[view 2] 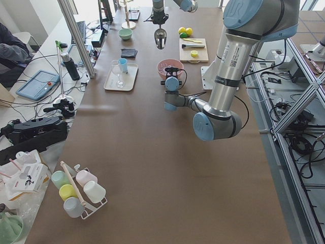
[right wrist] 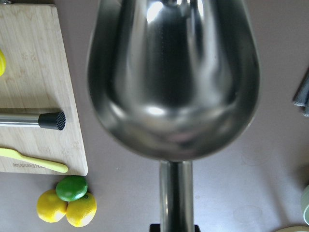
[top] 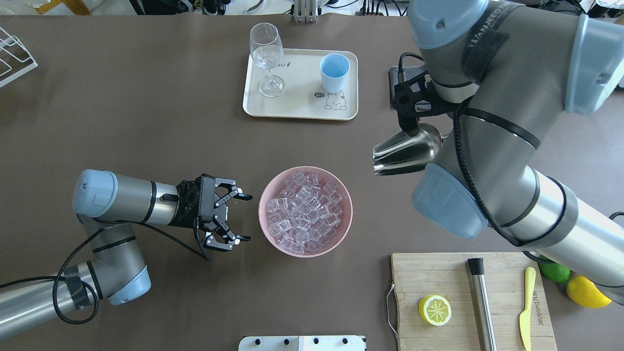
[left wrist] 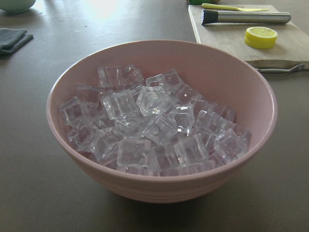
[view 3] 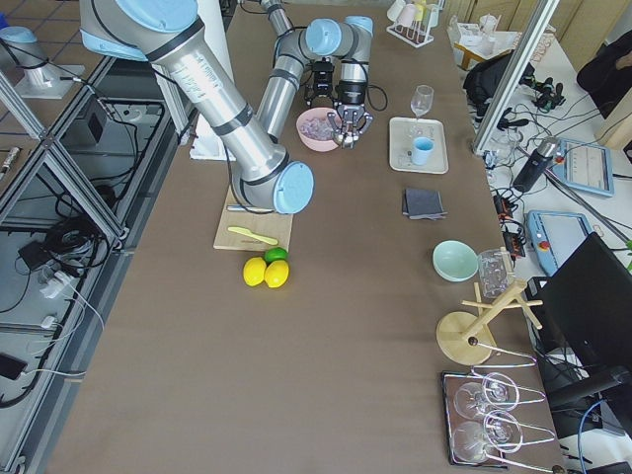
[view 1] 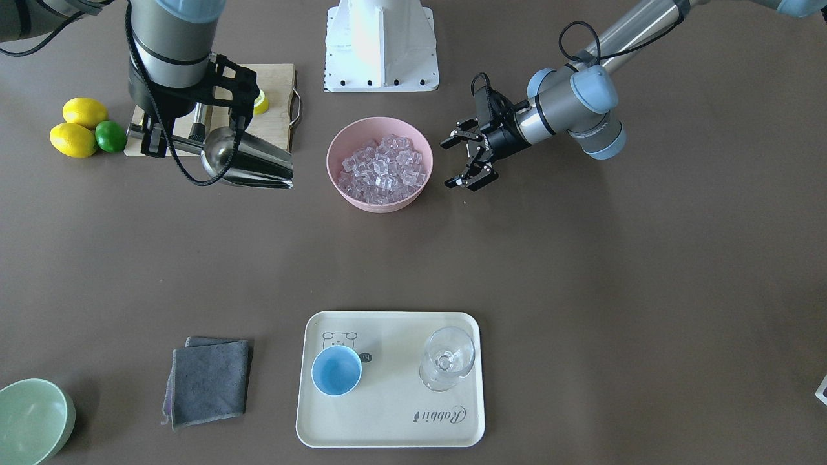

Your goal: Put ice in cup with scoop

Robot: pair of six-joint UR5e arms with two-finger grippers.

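The ice [top: 304,212] fills a pink bowl [top: 269,229] at the table's middle; it also shows in the left wrist view [left wrist: 149,125]. My left gripper [top: 240,218] is open and empty, level with the bowl's rim, just to its left. My right gripper [view 1: 154,138] is shut on the handle of the steel scoop [top: 403,150]. It holds the scoop in the air to the right of the bowl, with the mouth towards the bowl. The scoop's trough [right wrist: 174,82] is empty. The light-blue cup [top: 334,72] stands empty on a cream tray [top: 297,109] at the far side.
A stemmed glass [top: 266,56] stands on the tray beside the cup. A cutting board [top: 429,278] holds a half lemon [top: 434,310], a steel cylinder [top: 482,302] and a yellow knife [top: 525,307]. Lemons and a lime [view 1: 84,129], a grey cloth [view 1: 208,381] and a green bowl [view 1: 29,423] lie further out.
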